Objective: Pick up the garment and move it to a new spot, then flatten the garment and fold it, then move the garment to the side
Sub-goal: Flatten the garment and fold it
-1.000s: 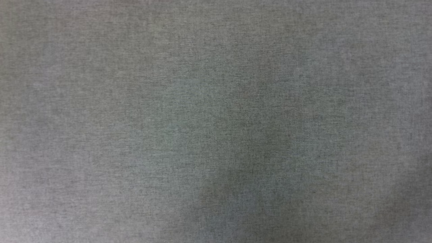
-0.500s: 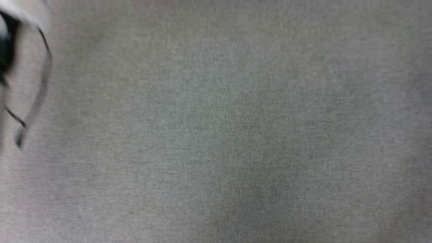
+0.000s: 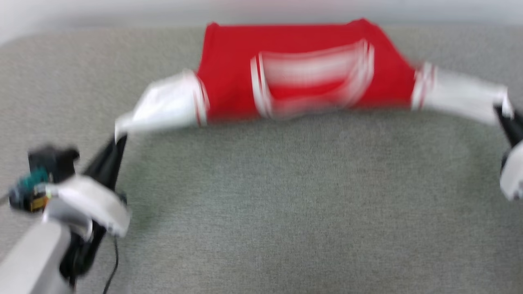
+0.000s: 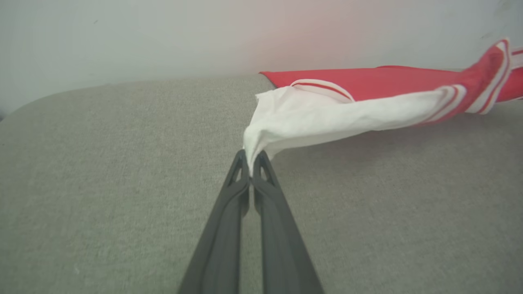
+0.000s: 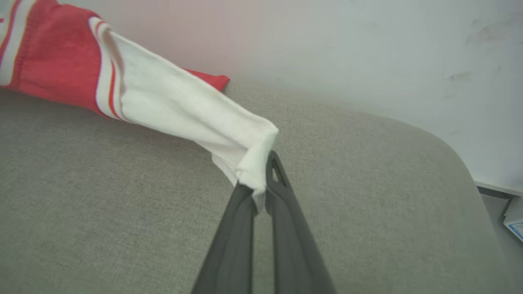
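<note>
Head view: red jersey-style T-shirt with white short sleeves and striped trim point(image 3: 302, 69), stretched out at 12 o'clock on the grey fabric surface point(image 3: 286, 212); the picture is blurred.
Long axis: sleeve to sleeve, 9 o'clock to 3 o'clock.
Left end effector point(image 3: 118, 141): fingers together, clamped on the tip of the white sleeve at 9 o'clock point(image 3: 163, 106); the red body lies toward 2 o'clock from it.
Right end effector point(image 3: 501, 112): pinched on the tip of the white sleeve at 3 o'clock point(image 3: 461, 96); the body lies toward 10 o'clock.
Nearer arm: neither, I'd say; each holds one end.
Sleeves: raised off the surface; the red body seems to rest near the far edge.
Count: one T-shirt, two sleeves, two end effectors.
</note>
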Available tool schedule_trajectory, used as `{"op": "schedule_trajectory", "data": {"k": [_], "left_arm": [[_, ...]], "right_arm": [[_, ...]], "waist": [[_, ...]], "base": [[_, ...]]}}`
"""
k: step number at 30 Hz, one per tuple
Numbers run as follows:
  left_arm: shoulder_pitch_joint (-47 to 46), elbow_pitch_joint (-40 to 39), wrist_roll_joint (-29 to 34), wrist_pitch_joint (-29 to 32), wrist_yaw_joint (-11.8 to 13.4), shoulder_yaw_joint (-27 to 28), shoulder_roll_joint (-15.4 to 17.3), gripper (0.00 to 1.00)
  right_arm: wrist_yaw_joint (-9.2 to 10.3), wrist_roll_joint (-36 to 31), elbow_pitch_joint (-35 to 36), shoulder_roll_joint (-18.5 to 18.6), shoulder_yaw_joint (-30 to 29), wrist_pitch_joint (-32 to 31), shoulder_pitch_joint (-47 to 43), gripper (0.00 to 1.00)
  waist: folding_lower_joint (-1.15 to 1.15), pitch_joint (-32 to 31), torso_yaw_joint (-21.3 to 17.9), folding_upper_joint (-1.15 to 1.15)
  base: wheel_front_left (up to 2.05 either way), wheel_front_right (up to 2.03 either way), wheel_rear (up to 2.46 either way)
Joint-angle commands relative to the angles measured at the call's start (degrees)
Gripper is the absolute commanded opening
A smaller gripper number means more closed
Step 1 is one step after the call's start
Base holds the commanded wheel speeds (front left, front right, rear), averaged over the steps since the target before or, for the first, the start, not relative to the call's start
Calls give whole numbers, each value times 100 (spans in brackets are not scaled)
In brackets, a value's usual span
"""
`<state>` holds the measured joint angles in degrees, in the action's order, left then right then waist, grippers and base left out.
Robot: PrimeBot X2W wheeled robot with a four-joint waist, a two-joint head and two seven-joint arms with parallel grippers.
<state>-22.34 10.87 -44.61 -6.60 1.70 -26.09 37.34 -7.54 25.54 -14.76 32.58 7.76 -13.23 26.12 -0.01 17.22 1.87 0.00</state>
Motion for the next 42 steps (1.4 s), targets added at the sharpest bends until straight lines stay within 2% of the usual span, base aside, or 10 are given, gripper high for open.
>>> {"op": "schedule_trajectory", "data": {"k": [1, 13, 18, 22, 26, 27, 28, 29, 37, 42], "left_arm": [[170, -38, -25, 11, 56, 9, 78, 0], [2382, -513, -486, 71, 460, -140, 362, 0], [3073, -714, -720, 19, 628, -56, 472, 0], [3395, -889, -801, 82, 667, -139, 491, 0], [3330, -917, -760, 123, 626, -227, 424, 0], [3277, -923, -754, 129, 617, -239, 404, 0], [3229, -940, -752, 134, 595, -250, 380, 0], [3187, -955, -753, 134, 573, -257, 360, 0], [3030, -1233, -872, 451, 441, -408, 331, 0], [2873, -1652, -773, 633, 396, -523, 387, 0]], "right_arm": [[10, 6, 54, 111, -76, -31, -204, 0], [10, 490, 813, 195, -402, -408, -2590, 0], [11, 702, 1162, 195, -580, -811, -3344, 0], [11, 780, 1376, 224, -645, -1292, -3763, 0], [11, 867, 1461, 148, -754, -1620, -3937, 0], [10, 877, 1465, 115, -792, -1694, -3940, 7], [10, 888, 1482, 86, -824, -1773, -3930, 62], [10, 896, 1511, 63, -858, -1844, -3894, 100], [7, 1018, 1916, -56, -1187, -2588, -3367, 100], [7, 946, 2369, -156, -1355, -3243, -2593, 100]], "waist": [[1, -256, 60, 0], [1, -1045, -36, 0], [1, -1165, -99, 0], [1, -1117, -111, 0], [1, -1083, -77, 0], [1, -1077, -62, 0], [1, -1061, -48, 0], [1, -1036, -32, 0], [1, -787, 243, 0], [1, -414, 563, 0]], "base": [[0, 0, 0], [0, 0, 0], [0, 0, 0], [0, 0, 0], [0, 0, 0], [0, 0, 0], [0, 0, 0], [0, 0, 0], [0, 0, 0], [0, 0, 0]]}}
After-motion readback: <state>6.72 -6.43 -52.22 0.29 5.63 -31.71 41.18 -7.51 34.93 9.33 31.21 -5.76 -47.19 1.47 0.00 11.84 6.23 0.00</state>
